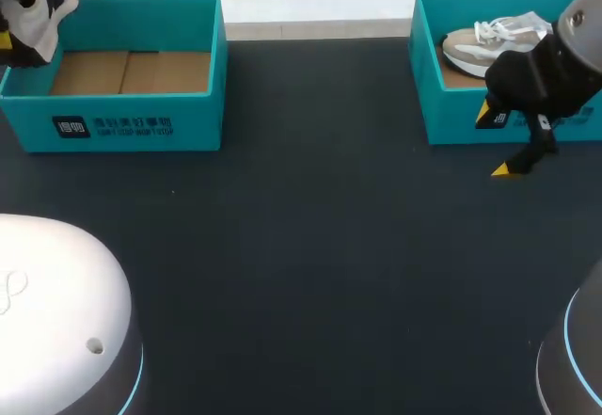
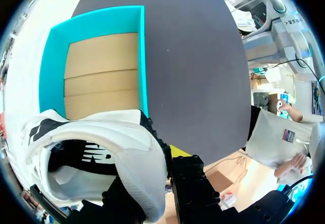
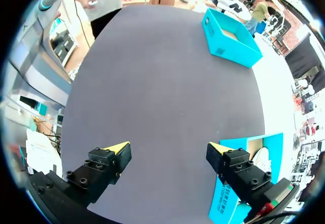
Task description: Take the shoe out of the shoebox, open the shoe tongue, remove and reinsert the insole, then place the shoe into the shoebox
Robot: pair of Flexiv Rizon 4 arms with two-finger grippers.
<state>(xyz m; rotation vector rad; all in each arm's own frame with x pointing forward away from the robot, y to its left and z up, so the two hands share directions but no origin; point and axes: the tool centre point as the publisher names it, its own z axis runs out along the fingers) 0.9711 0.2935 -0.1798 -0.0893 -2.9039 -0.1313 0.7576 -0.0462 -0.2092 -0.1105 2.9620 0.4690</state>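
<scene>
surface [image 1: 310,246]: dark, wide open middle
left box [image 1: 141,128]: far left edge, cardboard floor showing
right box [image 1: 428,104]: far right edge, tan shoe [image 1: 470,50] inside
white shoe [image 2: 127,142]: over left box's corner, left gripper [image 2: 147,168] holding it
right gripper [image 3: 170,153]: spread wide, at right box's front wall

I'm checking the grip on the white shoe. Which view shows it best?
The left wrist view: the white shoe fills the foreground over the teal box, its opening and side plain. The head view catches only part of it at the far left corner; the right wrist view shows it tiny, beyond that box.
</scene>
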